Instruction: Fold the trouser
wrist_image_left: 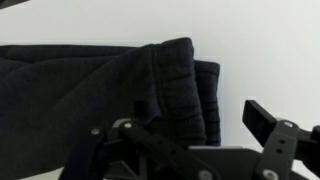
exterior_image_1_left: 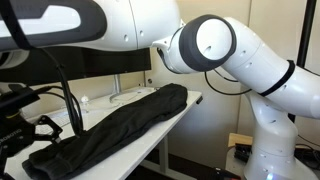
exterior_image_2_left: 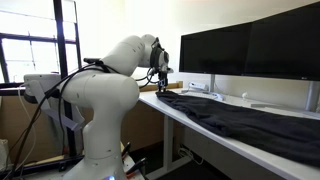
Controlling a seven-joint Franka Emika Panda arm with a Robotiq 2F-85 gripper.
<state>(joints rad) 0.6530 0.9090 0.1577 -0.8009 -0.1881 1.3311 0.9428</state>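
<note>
The trouser [exterior_image_1_left: 110, 125] is a limp black garment lying lengthwise along the white desk [exterior_image_1_left: 135, 152]; it shows in both exterior views [exterior_image_2_left: 240, 120]. In the wrist view its ribbed cuff end [wrist_image_left: 170, 85] lies on the bare desk [wrist_image_left: 260, 50]. My gripper [exterior_image_2_left: 160, 80] hangs just above that end of the trouser, at the desk's end farthest from the robot base. In the wrist view the gripper [wrist_image_left: 180, 140] is open, one finger over the fabric and the other over bare desk, with nothing held. In an exterior view the gripper shows below the arm [exterior_image_1_left: 215, 45].
Two black monitors [exterior_image_2_left: 250, 50] stand along the back of the desk, close behind the trouser. Small white items [exterior_image_2_left: 245, 97] lie beside the monitor stands. Cables and black equipment [exterior_image_1_left: 25, 125] crowd one desk end. A window [exterior_image_2_left: 25, 60] is behind the robot.
</note>
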